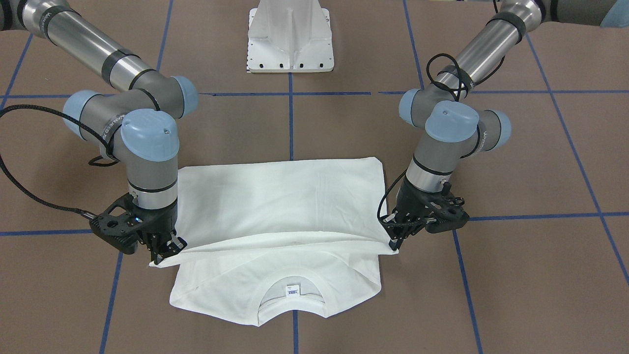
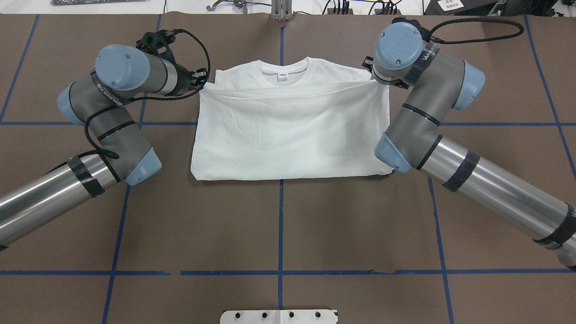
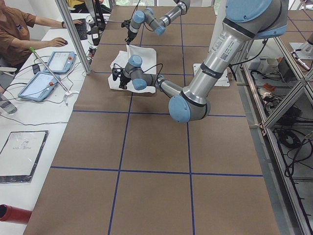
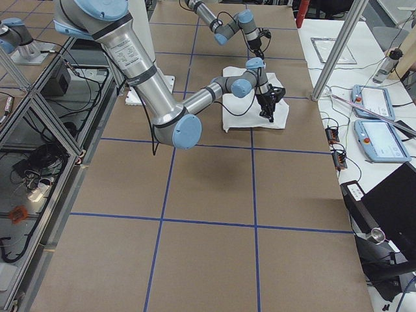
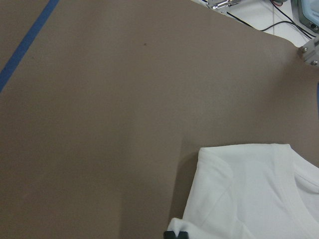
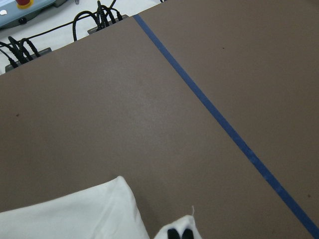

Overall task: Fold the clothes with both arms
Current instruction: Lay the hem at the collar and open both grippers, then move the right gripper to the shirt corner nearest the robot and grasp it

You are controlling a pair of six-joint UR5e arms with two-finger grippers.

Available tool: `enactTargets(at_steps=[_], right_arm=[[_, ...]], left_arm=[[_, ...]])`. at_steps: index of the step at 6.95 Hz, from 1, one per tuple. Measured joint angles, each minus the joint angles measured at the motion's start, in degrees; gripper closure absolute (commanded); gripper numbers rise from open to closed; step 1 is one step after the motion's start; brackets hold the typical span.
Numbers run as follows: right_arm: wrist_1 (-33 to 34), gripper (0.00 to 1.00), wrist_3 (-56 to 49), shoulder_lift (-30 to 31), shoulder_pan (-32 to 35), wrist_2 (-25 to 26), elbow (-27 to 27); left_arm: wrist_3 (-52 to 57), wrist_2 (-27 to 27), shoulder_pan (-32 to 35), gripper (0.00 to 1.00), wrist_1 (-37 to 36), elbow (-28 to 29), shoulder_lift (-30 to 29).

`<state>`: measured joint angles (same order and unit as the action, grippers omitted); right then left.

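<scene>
The white T-shirt [image 1: 280, 206] lies on the brown table, its lower half folded up toward the ribbed collar [image 1: 314, 282], which shows with its neck label [image 1: 293, 291]. Small dark text shows on the label. My left gripper [image 1: 395, 243] is shut on one corner of the folded-over edge, held just above the table. My right gripper [image 1: 167, 253] is shut on the other corner. In the overhead view the shirt [image 2: 288, 130] spans between the left gripper [image 2: 201, 84] and the right wrist [image 2: 398, 45], which hides its gripper. Both wrist views show a pinched bit of cloth at the bottom edge.
The white pedestal base [image 1: 290, 44] stands at the robot's side of the table. Blue tape lines [image 2: 281, 225] mark a grid on the brown table. Cables and controllers lie beyond the far edge [image 6: 94, 20]. An operator [image 3: 19, 29] sits at a side desk.
</scene>
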<state>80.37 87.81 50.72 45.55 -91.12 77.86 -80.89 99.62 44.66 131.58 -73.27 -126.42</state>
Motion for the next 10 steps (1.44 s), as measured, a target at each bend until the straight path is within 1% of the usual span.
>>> enactTargets(at_steps=[2, 4, 5, 6, 7, 8, 10], right_arm=[[-0.2, 1.0, -1.4, -1.6, 0.8, 0.0, -2.6], [-0.3, 1.0, -1.7, -3.7, 0.9, 0.0, -5.9], [-0.8, 0.98, -1.7, -4.1, 0.9, -0.1, -6.8], [-1.6, 0.61, -1.8, -4.2, 1.0, 0.0, -7.3], [-2.1, 0.39, -1.8, -4.3, 1.1, 0.0, -7.5], [-2.3, 0.38, -1.7, -4.5, 1.2, -0.1, -7.7], [-2.4, 0.38, -1.5, -5.1, 1.5, -0.1, -7.8]], left_arm=[[0.0, -0.1, 0.5, 1.0, 0.4, 2.4, -1.8], [0.4, -0.5, 0.8, 1.0, 0.5, 3.6, -2.4], [0.8, -0.7, 0.9, 0.89, 0.5, 4.0, -2.5], [1.1, -0.8, 1.3, 0.78, 0.6, 4.1, -2.5], [1.6, -0.8, 2.0, 0.73, 0.9, 4.3, -2.5], [2.4, -0.8, 2.8, 0.7, 1.4, 4.5, -2.4], [3.4, -0.8, 3.9, 0.68, 1.6, 4.6, -2.2]])
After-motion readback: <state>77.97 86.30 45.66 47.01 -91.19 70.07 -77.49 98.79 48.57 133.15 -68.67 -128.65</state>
